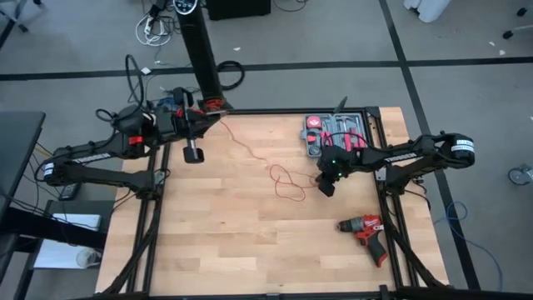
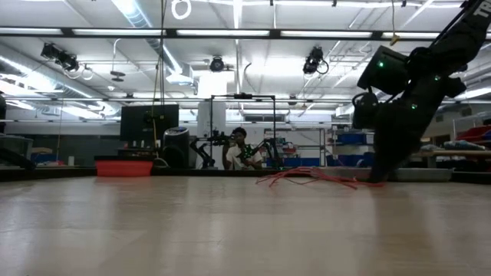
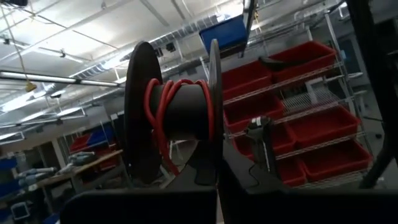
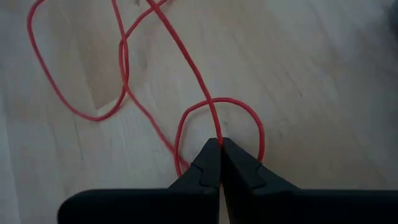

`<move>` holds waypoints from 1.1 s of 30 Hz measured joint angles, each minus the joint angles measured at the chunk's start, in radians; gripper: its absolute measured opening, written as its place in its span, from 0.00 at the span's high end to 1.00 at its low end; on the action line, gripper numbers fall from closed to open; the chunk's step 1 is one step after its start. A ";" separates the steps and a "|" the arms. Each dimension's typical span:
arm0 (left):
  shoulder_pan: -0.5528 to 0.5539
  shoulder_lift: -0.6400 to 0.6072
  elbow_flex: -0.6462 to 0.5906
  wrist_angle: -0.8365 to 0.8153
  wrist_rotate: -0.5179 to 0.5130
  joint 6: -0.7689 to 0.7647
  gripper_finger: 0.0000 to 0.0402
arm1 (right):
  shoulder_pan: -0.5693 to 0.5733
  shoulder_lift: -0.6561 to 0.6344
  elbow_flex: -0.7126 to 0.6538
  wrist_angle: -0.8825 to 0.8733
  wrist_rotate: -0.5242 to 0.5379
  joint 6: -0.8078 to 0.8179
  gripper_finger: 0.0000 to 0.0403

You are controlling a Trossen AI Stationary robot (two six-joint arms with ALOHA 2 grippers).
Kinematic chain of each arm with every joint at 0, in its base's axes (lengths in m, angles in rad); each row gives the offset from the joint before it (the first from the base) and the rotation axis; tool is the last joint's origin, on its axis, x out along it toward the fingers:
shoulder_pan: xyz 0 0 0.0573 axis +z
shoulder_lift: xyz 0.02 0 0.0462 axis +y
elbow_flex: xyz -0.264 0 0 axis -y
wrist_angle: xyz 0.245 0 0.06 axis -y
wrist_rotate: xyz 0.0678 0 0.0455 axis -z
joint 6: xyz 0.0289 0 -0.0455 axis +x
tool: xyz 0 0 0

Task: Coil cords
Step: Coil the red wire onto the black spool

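- Left gripper [image 1: 193,155]: at about ten o'clock on the table [image 1: 208,242], hanging over the back-left part; fingers clenched together with the spool's thin flange between them.
- Spool [image 3: 174,115]: seen from the left wrist, black flanges with red wire wound on the core; its lower part is cut off by the gripper body.
- White lettering runs along both arms' forearms in the overhead view; too small to read with certainty.
- Cord [image 1: 283,179]: thin red wire lying in loose loops at the table's centre, a strand trailing toward eleven o'clock; where it ends there cannot be made out.
- Right gripper [image 4: 220,149]: just right of centre, at about three o'clock from the loops; fingertips pinched shut on the red wire where a small loop crosses itself.
- Tool tray [image 1: 337,132]: at one o'clock, partly hidden by the right arm; contents indistinct.
- Drill [image 1: 366,232]: red and black, at four o'clock, lying flat; brand mark not legible.
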 joint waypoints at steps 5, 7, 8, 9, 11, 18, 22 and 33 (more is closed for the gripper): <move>0.000 0.000 0.000 0.021 -0.011 -0.001 1.00 | 0.001 -0.002 0.003 -0.050 -0.040 0.030 1.00; 0.000 0.000 0.000 0.028 -0.014 -0.001 1.00 | 0.001 -0.002 0.003 -0.082 -0.076 0.047 1.00; 0.000 0.000 0.000 0.027 -0.019 -0.001 1.00 | 0.001 -0.002 0.004 -0.098 -0.092 0.054 1.00; 0.000 0.000 0.000 0.024 -0.026 -0.001 1.00 | 0.001 -0.002 0.004 -0.111 -0.102 0.065 0.99; 0.000 0.001 0.000 0.018 -0.036 -0.001 1.00 | 0.007 -0.003 0.003 -0.127 -0.110 0.087 0.98; 0.000 0.000 0.000 -0.008 -0.036 -0.030 1.00 | 0.066 -0.064 -0.003 -0.153 -0.140 0.187 0.84; 0.000 0.001 0.000 -0.064 -0.030 -0.035 1.00 | 0.108 -0.168 -0.007 -0.179 -0.140 0.252 0.77; 0.000 0.010 0.000 -0.142 0.057 -0.060 1.00 | 0.199 -0.440 -0.003 0.201 -0.075 0.219 0.68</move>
